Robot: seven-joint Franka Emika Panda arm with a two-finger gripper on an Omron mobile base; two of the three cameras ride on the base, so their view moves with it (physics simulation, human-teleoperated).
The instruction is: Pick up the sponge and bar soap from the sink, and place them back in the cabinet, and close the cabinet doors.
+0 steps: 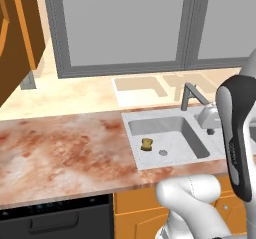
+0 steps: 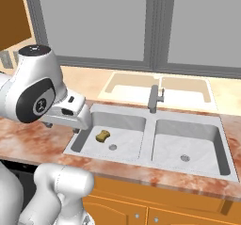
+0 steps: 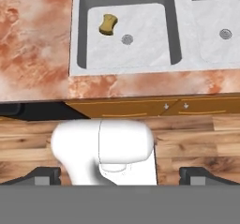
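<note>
One sponge (image 3: 108, 24) lay in the left basin of the sink (image 3: 122, 68), beside the drain (image 3: 127, 39). No readable writing showed on the arm or the desk (image 3: 33, 40). High above the floor, the hand (image 3: 120, 174) stood wide open, gripping nothing.

Pincer (image 3: 120, 174) wide open, facing down
</note>
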